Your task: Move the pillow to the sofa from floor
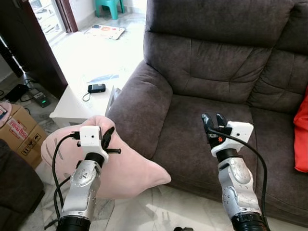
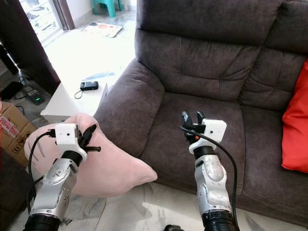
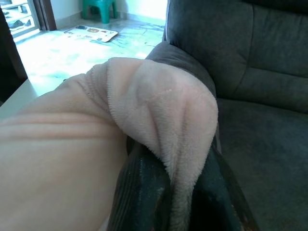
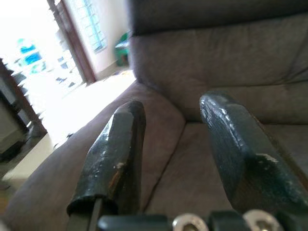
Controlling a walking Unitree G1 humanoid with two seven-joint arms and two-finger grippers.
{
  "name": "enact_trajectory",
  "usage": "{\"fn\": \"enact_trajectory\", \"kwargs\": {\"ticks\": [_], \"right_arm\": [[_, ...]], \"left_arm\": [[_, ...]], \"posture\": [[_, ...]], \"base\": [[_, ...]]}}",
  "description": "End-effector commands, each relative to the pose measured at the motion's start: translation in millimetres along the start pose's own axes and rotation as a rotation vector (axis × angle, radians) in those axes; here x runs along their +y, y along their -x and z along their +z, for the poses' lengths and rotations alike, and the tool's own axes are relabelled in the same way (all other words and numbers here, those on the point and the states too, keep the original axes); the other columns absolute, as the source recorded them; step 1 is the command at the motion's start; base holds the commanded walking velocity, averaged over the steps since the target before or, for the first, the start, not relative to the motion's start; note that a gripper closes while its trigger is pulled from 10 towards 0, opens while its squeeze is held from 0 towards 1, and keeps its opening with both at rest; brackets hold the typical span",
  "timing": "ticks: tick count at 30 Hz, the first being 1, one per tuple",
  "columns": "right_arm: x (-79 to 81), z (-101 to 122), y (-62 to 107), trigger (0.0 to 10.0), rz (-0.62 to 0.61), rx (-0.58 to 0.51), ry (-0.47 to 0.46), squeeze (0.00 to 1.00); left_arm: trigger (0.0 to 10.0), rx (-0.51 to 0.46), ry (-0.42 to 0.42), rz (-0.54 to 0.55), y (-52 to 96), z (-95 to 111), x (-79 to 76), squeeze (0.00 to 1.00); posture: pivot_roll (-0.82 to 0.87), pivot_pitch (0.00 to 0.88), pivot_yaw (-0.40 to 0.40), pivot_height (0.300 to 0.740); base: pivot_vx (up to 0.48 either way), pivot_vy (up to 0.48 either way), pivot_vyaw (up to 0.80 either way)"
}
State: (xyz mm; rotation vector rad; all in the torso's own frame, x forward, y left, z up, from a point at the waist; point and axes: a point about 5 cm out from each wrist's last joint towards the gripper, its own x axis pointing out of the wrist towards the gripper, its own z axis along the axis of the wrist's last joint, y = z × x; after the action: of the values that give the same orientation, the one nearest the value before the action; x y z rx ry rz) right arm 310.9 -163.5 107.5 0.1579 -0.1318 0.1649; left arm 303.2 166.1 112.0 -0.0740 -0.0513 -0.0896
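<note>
1. My left gripper (image 1: 108, 142) sits nearest me at about 8 o'clock, its fingers (image 3: 144, 192) pinched tight on a fold of the pink pillow (image 1: 130, 173); the plush bunches up between them in my left wrist view.
2. The pillow hangs off that grip, held up beside the outer face of the sofa's armrest (image 1: 139, 106), its pointed corner reaching toward 6 o'clock above the tiled floor (image 1: 159, 211). It is not on the seat.
3. My right gripper (image 1: 214, 120) is at about 4 o'clock, hovering over the seat cushion (image 1: 192, 139) of the dark brown sofa (image 1: 216, 62). Its fingers (image 4: 115, 154) stand apart with a clear gap and hold nothing.
4. At 3 o'clock a red cushion (image 1: 302, 134) lies at the seat's far side.
5. At 10 o'clock a white bench (image 1: 77, 103) carries a small black device (image 1: 96, 88) with a cord; cardboard boxes (image 1: 21, 132) sit at 9 o'clock.
6. Farthest, near 11 o'clock, a printed mat (image 1: 105, 32) lies on the floor by a green stool (image 1: 109, 6).
</note>
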Motion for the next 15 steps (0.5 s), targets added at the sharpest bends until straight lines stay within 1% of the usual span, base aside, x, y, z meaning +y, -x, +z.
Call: {"fn": "enact_trajectory", "kwargs": {"ticks": [1,2,3,4,5,6,7,8,9,11,12,14,15], "right_arm": [[2.5,-9.5,2.4,10.0,0.06,0.07,0.017,0.0],[1.3,-18.3,6.1,10.0,0.117,0.149,0.058,0.0],[0.3,-24.9,9.9,10.0,0.169,0.206,0.109,0.0],[0.2,-26.8,11.4,10.0,0.193,0.223,0.129,0.0],[0.3,-27.9,12.4,10.0,0.208,0.232,0.139,0.48],[0.3,-27.9,12.4,10.0,0.208,0.232,0.139,0.48],[0.5,-31.3,15.7,10.0,0.245,0.259,0.146,1.0],[0.8,-33.6,18.5,10.0,0.277,0.278,0.154,1.0],[0.8,-33.6,18.5,10.0,0.277,0.278,0.154,1.0],[1.4,-39.4,25.7,10.0,0.362,0.34,0.201,1.0],[1.4,-39.4,25.7,10.0,0.362,0.34,0.201,1.0],[2.8,-46.2,31.8,10.0,0.437,0.392,0.235,1.0],[2.8,-46.2,31.8,10.0,0.437,0.392,0.235,1.0]], "left_arm": [[10.0,-0.142,-0.014,-0.061,-7.5,32.8,-9.3,0.0],[10.0,-0.14,-0.011,-0.065,-8.8,33.3,-9.6,0.0],[10.0,-0.137,0.004,-0.068,-10.2,34.1,-10.3,0.0],[10.0,-0.135,0.015,-0.07,-10.8,34.7,-10.8,0.0],[10.0,-0.134,0.021,-0.071,-11.1,35.1,-11.2,0.0],[10.0,-0.134,0.021,-0.071,-11.1,35.1,-11.2,0.0],[10.0,-0.13,0.03,-0.089,-12.2,36.4,-13.2,0.0],[10.0,-0.128,0.041,-0.109,-13.1,37.9,-15.4,0.0],[10.0,-0.128,0.041,-0.109,-13.1,37.9,-15.4,0.0],[10.0,-0.124,0.058,-0.176,-14.9,42.9,-22.3,0.0],[10.0,-0.124,0.058,-0.176,-14.9,42.9,-22.3,0.0],[10.0,-0.123,0.057,-0.217,-15.9,46.5,-25.7,0.0],[10.0,-0.123,0.057,-0.217,-15.9,46.5,-25.7,0.0]], "posture": [[-0.01,0.045,0.006,0.74],[-0.01,0.047,0.005,0.74],[-0.01,0.051,0.004,0.74],[-0.01,0.054,0.002,0.74],[-0.01,0.054,0.002,0.74],[-0.01,0.054,0.002,0.74],[-0.01,0.058,0.001,0.74],[-0.01,0.059,0.001,0.74],[-0.01,0.059,0.001,0.74],[-0.01,0.066,0.001,0.74],[-0.01,0.066,0.001,0.74],[-0.01,0.072,0.002,0.74],[-0.01,0.072,0.002,0.74]], "base": [[0.0,0.0,0.0],[0.0,0.0,0.0],[0.0,0.0,0.0],[0.0,0.0,0.0],[0.0,0.0,0.0],[0.0,0.0,0.0],[0.0,0.0,0.0],[0.0,0.0,0.0],[0.0,0.0,0.0],[0.0,0.0,0.0],[0.0,0.0,0.0],[0.0,0.0,0.0],[0.0,0.0,0.0]]}}
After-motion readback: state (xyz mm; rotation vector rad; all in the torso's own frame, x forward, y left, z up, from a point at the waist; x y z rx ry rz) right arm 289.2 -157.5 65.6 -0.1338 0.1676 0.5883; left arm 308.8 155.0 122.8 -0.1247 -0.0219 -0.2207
